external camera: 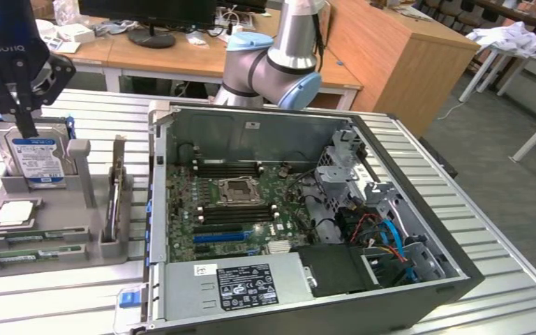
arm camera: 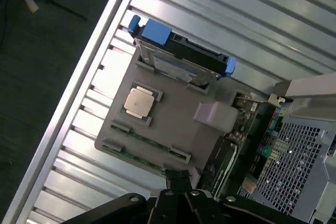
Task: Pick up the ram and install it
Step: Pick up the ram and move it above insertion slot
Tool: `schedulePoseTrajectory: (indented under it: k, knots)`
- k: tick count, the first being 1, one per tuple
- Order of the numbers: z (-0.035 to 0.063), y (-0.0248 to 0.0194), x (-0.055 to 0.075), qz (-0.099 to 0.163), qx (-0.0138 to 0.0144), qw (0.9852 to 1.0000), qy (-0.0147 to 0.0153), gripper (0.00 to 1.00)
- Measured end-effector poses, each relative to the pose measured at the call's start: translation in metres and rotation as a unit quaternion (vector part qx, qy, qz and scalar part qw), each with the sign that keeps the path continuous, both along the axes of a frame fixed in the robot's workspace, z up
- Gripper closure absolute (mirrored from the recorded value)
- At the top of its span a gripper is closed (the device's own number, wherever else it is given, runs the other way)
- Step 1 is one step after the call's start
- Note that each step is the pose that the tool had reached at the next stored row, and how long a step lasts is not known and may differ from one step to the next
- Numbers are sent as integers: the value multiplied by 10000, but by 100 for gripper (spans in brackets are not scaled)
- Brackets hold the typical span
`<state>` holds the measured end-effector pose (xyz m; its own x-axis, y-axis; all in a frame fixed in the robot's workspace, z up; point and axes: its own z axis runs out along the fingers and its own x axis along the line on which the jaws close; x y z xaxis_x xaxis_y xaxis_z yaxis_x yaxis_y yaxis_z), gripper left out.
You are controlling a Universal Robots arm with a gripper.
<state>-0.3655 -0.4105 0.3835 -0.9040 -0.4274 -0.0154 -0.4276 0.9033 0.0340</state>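
The pincer (external camera: 28,130) is closed with nothing between its fingers, and it hangs well above the grey holder tray (external camera: 63,255). Below it, untouched, the ram (external camera: 37,238) stands on its long edge in a slot of that tray. A second green stick (external camera: 12,257) sits just beside the ram at the tray's edge, while a square processor chip (external camera: 15,213) and an upright blue-labelled hard drive (external camera: 37,157) stand further along. Well off to the pincer's side, the open computer case (external camera: 249,108) lies with its motherboard (external camera: 287,202) exposed.
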Motion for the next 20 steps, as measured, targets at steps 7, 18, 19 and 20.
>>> schedulePoseTrajectory:
  k: [7,18,19,20]
  knots:
    - [-4,0,0,638,-16,9980,3,89]
    - [-11,0,0,1626,-41,9867,4,89]
    - [-12,0,0,1722,-44,9850,4,89]
    - [-12,0,0,1811,-47,9835,4,89]
